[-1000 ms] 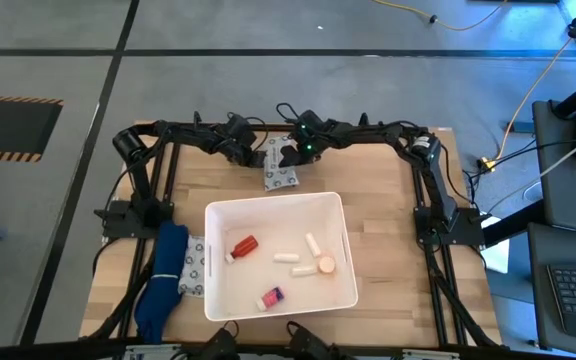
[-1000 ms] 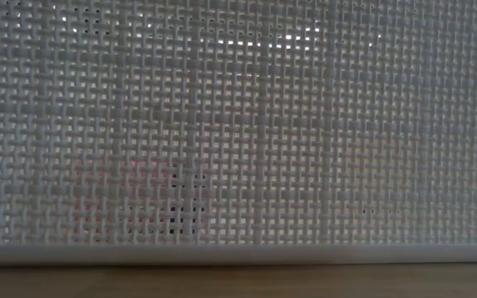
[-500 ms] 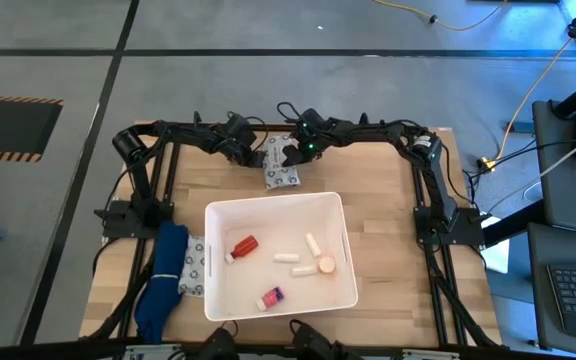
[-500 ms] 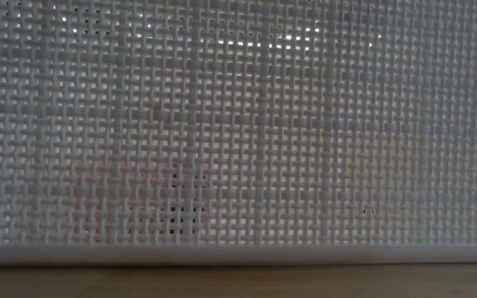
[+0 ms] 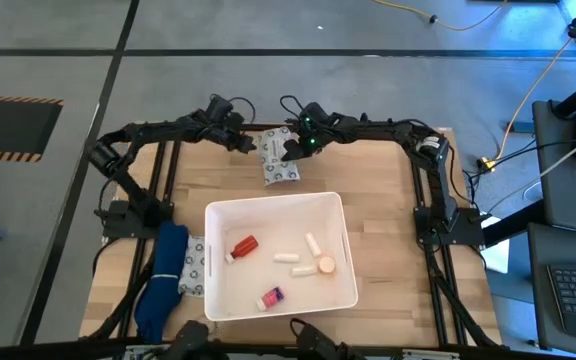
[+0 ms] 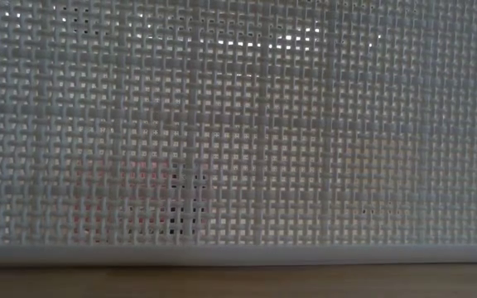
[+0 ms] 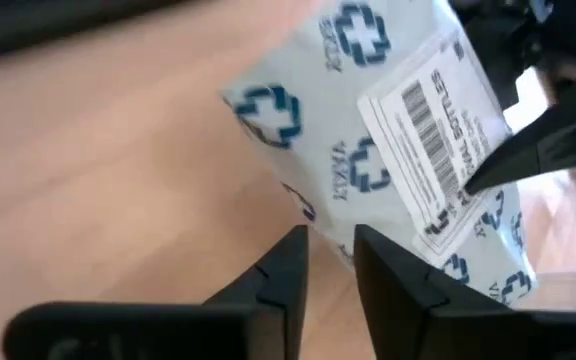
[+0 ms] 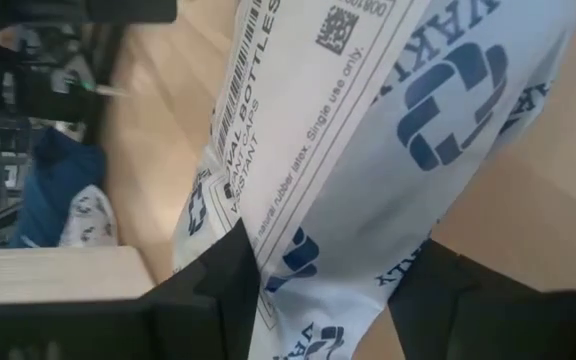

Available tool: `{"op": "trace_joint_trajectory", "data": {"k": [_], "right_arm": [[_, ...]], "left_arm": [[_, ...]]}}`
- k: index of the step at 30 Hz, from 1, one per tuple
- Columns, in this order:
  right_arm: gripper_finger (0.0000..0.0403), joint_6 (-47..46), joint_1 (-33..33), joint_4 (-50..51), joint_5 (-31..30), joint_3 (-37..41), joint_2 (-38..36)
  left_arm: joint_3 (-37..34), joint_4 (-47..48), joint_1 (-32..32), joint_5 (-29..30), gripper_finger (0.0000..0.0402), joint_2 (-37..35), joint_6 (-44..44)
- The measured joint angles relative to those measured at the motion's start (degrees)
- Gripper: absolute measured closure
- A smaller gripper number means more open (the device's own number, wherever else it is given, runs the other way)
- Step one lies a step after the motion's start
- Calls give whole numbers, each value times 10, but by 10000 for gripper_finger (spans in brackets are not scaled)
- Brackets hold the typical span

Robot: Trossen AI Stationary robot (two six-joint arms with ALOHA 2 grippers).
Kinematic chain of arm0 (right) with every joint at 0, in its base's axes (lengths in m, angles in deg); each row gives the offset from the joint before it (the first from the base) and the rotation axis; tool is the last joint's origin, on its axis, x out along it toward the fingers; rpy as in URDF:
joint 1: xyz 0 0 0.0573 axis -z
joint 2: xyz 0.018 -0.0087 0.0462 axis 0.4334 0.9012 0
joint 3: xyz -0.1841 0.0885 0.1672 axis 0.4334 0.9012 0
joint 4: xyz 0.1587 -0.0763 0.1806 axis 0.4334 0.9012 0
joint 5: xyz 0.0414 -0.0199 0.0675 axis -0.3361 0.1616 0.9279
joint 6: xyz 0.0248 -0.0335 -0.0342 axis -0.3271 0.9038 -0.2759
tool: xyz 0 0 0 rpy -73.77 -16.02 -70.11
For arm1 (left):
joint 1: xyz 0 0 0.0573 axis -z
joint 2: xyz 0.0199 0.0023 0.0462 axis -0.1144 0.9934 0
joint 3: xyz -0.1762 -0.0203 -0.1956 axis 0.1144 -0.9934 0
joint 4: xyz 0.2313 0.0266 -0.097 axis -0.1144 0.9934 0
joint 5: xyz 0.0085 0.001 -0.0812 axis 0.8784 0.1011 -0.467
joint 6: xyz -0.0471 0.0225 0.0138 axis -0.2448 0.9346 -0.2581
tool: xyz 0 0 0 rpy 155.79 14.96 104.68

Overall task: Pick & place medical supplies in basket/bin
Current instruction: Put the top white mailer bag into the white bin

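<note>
A grey-white patterned packet (image 5: 280, 165) lies near the table's far edge, beyond the white basket (image 5: 213, 215). My right gripper (image 5: 290, 150) is shut on it. My left gripper (image 7: 330, 262) stands just left of the packet, fingers slightly apart, with their tips at the packet's edge (image 7: 313, 205). Inside the basket lie a red bottle (image 5: 243, 246), two white tubes (image 5: 313, 243), an orange-capped vial (image 5: 325, 265) and a pink-capped vial (image 5: 270, 297). The low view shows only the basket's mesh wall (image 6: 238, 124). My right gripper pinches the packet's labelled far end (image 8: 308, 250) between its two fingers (image 8: 218, 290), which come slanting down from the table's right. The packet stretches away from the fingers over the wood; whether its near end rests there I cannot tell. My left gripper: I cannot tell whether its fingertips touch the packet.
A second patterned packet (image 5: 194, 268) and a blue cloth (image 5: 163, 285) lie left of the basket. Bare wood (image 5: 378, 200) shows right of the basket and between it and the far edge.
My left arm has swung its elbow out toward the table's left, and its gripper has drawn back a little from the packet. The packet has shifted slightly toward the far edge, in my right gripper.
</note>
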Motion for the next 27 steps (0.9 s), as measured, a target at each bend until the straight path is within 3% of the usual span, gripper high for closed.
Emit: {"op": "trace_joint_trajectory", "data": {"k": [7,16,27], "right_arm": [[232,18,0,1,0,0,-66],[233,116,-1,0,-13,0,-199],[233,192,-77,50,-8,-1,-363]], "left_arm": [[0,10,-44,1,297,-115,26],[0,6,-90,14,296,-264,53],[0,12,-100,14,297,-307,56]]}}
